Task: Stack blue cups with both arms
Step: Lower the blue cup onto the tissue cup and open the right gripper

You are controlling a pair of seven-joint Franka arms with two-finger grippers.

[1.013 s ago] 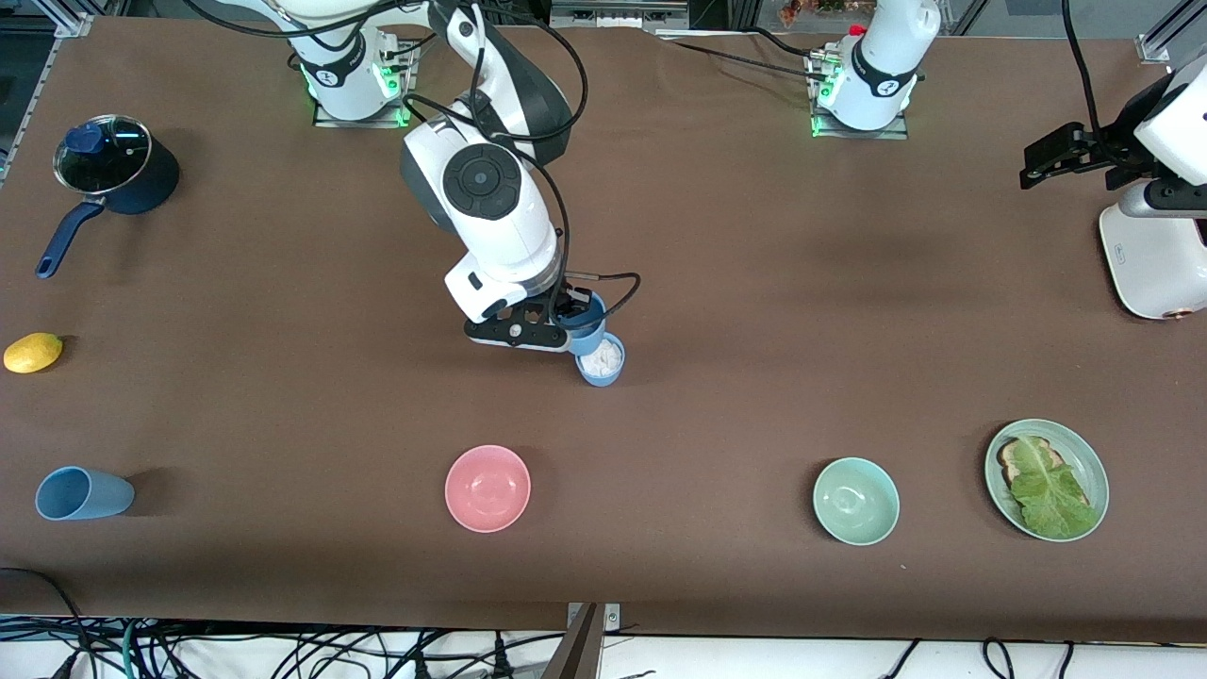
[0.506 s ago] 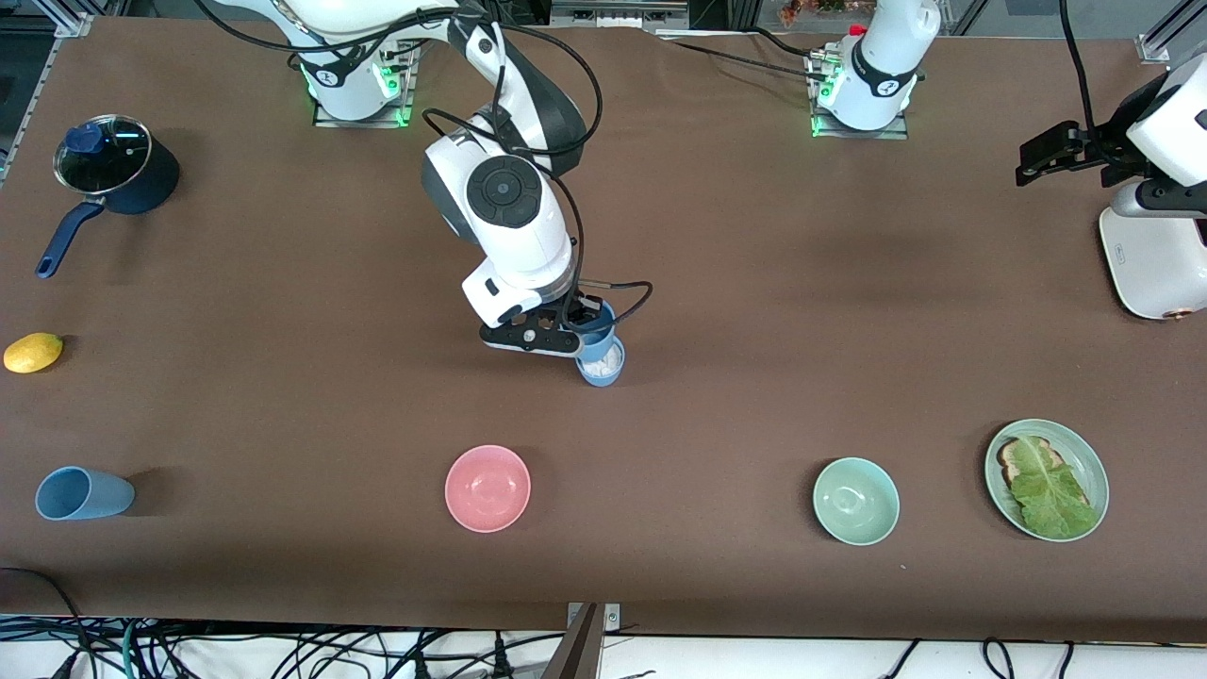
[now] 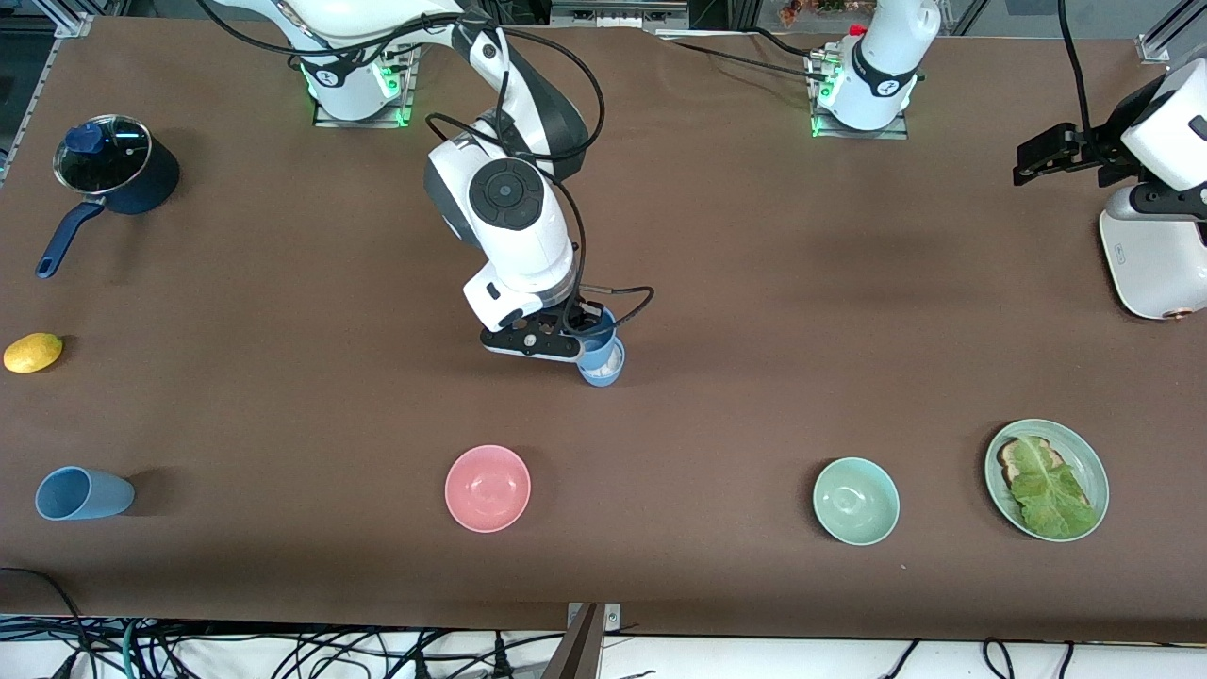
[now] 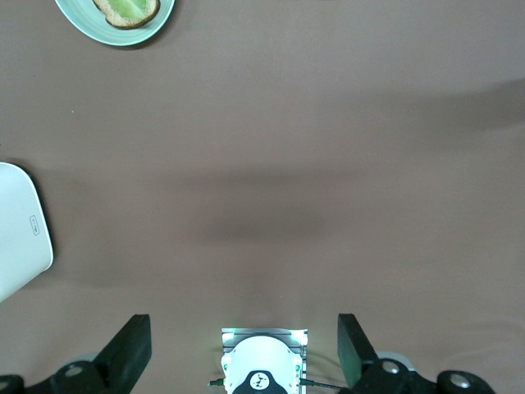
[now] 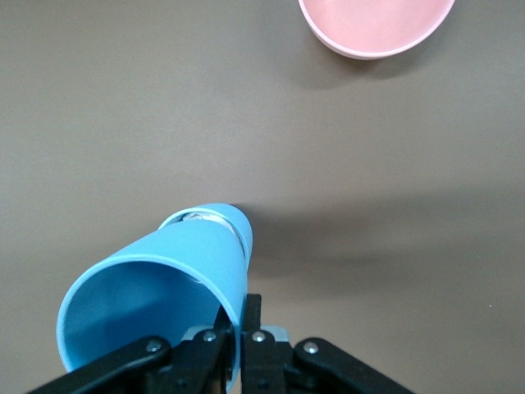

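Here the held cup (image 3: 594,339) sits partly inside a standing cup (image 3: 603,366) at the table's middle, and the right gripper (image 3: 575,332) has its jaws clamped on the held cup's rim. A third cup (image 3: 83,493) lies on its side well away from the right arm's end. The left gripper (image 3: 1037,156) waits with jaws apart, above the white appliance (image 3: 1155,259).
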